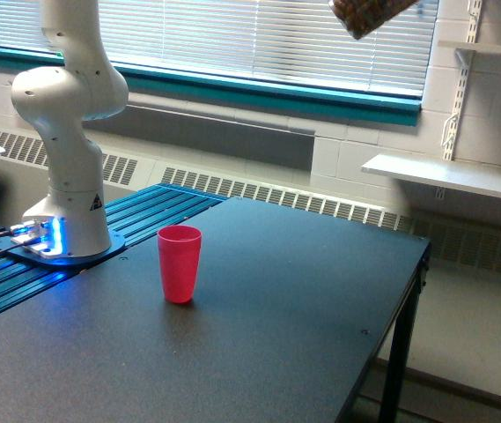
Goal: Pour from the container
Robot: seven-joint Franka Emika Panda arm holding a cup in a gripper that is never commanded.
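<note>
At the very top edge of the exterior view, towards its right, the clear cup (369, 16) hangs high above the table, tilted, with brown granular bits showing through its wall; only its lower part is in frame. The gripper holding it is out of view, so I cannot tell how wide it stands or where it grips. Judged from its look, the cup is a stiff, thin-walled, smooth vessel, light even with its loose fill, likely slippery and easy to crack or crush, so a hold around the mid-wall with modest squeeze would suit it. The granules should run freely once it tips. The red plastic cup (180, 263) stands upright and open on the dark table (303, 300), well apart from and far below the clear cup, nearer the arm's white base (72, 211). Nothing stands between them; a shelf (448, 176) lies at the view's right, clear of the path
</note>
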